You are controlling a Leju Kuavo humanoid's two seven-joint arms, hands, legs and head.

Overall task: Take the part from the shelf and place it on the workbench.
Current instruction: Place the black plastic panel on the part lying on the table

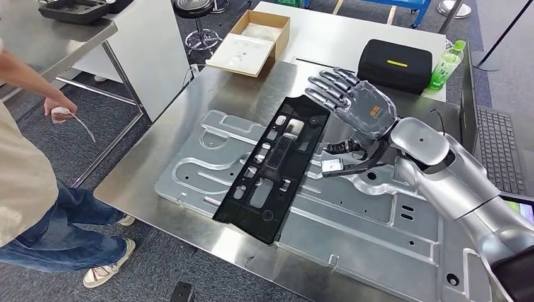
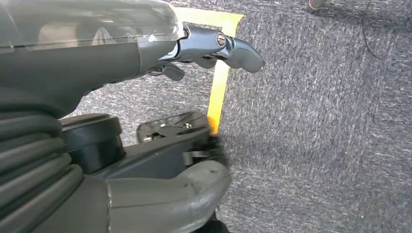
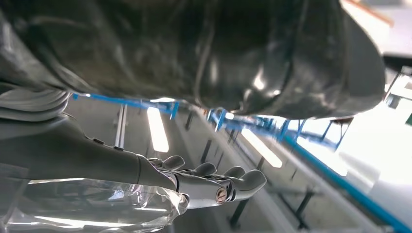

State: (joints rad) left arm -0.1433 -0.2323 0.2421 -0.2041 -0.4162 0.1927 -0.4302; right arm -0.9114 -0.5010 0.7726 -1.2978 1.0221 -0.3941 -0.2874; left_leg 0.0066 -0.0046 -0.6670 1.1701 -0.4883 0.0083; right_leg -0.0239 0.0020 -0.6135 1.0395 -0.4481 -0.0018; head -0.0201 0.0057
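Observation:
The long black plastic part lies flat and slantwise on the big stamped metal panel that covers the steel workbench. My right hand hovers just beyond the part's far right end, fingers stretched out and spread, holding nothing. In the right wrist view those fingers are straight, with ceiling lights behind them. My left hand hangs over grey carpet, with its thumb and fingers apart and nothing between them.
A person stands at the bench's left side, one hand holding a small white thing. Beyond the bench stand a cardboard box, a black case and a green bottle. A keyboard lies at the right.

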